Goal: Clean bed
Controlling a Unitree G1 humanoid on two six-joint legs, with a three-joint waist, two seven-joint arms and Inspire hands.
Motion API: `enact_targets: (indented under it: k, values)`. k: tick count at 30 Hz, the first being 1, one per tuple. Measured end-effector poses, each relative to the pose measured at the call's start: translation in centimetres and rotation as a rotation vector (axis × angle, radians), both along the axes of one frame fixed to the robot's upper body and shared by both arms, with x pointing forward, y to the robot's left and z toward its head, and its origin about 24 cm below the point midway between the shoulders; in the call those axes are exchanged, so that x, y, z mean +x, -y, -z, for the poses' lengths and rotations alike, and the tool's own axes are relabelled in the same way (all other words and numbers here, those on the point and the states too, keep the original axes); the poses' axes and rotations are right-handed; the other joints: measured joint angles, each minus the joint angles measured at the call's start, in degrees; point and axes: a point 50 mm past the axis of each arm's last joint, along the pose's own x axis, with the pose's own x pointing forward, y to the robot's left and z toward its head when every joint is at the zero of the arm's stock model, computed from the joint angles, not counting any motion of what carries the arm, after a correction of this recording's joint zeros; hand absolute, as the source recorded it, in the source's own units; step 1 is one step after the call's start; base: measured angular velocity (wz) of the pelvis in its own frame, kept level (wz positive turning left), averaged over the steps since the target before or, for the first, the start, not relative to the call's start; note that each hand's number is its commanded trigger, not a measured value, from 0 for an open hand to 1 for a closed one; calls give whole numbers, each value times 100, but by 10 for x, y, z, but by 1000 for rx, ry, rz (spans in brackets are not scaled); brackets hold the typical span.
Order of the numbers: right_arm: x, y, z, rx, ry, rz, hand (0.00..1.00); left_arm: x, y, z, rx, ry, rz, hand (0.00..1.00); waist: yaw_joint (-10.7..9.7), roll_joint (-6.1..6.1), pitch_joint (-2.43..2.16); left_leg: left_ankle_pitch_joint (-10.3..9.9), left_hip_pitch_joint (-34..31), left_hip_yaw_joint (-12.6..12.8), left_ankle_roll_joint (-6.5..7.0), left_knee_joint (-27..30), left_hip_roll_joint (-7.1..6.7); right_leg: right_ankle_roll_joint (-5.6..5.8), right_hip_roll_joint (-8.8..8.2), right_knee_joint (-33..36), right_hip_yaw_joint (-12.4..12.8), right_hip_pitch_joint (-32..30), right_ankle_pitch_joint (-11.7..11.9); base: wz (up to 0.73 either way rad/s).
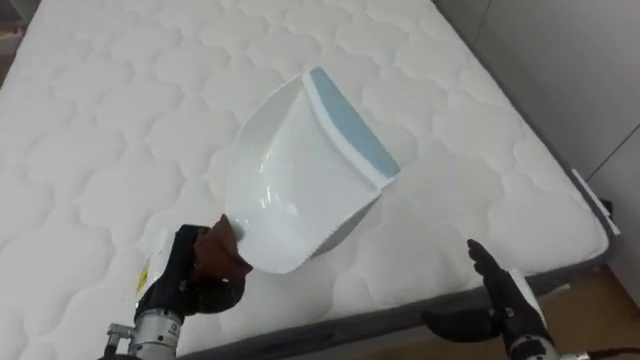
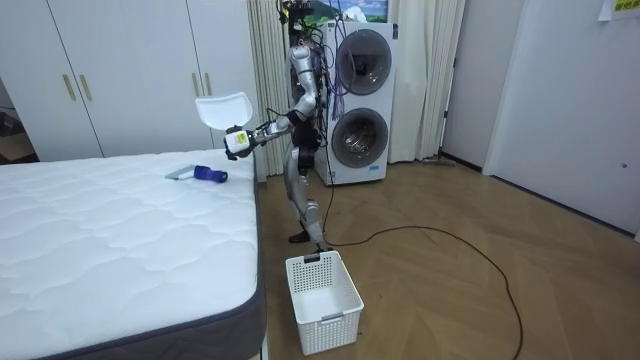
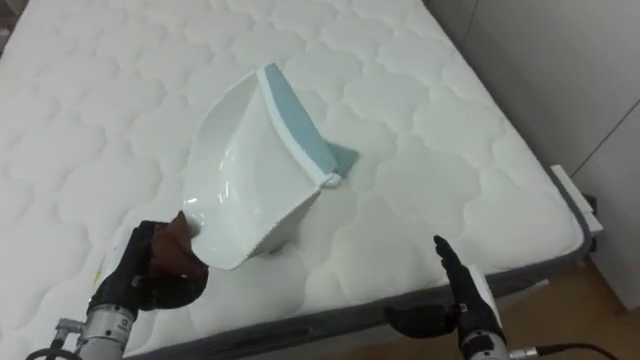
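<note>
On the floor nearest me stood a white basket (image 2: 322,296), just off the bed's (image 2: 120,240) corner. Beyond it the quilted top ran bare up to a small brush (image 2: 203,175) with a blue grip, lying near the far edge.

The robot stood at the right edge, facing the bed. Its left hand (image 1: 186,282) was curled tight round the brown handle of a white dustpan (image 1: 300,190), which it held up in the air, clear of the bed, with the blue lip tipped upward and away from it. The right hand (image 1: 507,292) hung low beside the bed's edge, fingers straight and apart, with nothing in it.

I judged the dustpan to be thin moulded plastic: light, stiff and glossy enough to slip. The handle was the right place to hold it, though the wide scoop could twist in a loose grasp. The bed looked soft, so the lip would likely sink in if pressed rather than laid flat. The brush looked light and rigid too, and its blue grip seemed the obvious place for the free hand to take it.

Behind the robot stood two stacked washers (image 2: 360,100), and white wardrobes (image 2: 120,70) lined the wall past the bed.
</note>
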Motion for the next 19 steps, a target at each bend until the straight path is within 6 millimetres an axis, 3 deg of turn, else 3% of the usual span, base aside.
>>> enact_targets:
  k: [8, 13, 16, 19]
  values:
    - [-25, 3, 28, 4, -166, 31, 0, -33, -20, 39, 19, -251, -86, 0, 37, -86, -60, -1, 264, -39, -16, -217, 78, -16, 97, -305, -59, 302, 71, 1]
    - [-54, 14, 48, -32, -345, 55, 0, -85, -40, 72, 47, -512, -220, 0, 25, -96, -60, 0, 450, -124, -16, -264, 135, -13, 147, -716, -124, 641, 184, -7]
    - [-66, 16, 54, -25, -409, 64, 0, -106, -47, 81, 23, -593, -314, 0, 42, -106, -66, -1, 452, -128, -17, -292, 165, -14, 168, -885, -170, 707, 257, -2]
    - [-85, 16, 64, -25, -505, 84, 0, -139, -59, 89, 23, -719, -437, 0, 54, -114, -71, -1, 494, -128, -17, -308, 172, -18, 188, -927, -158, 780, 267, -5]
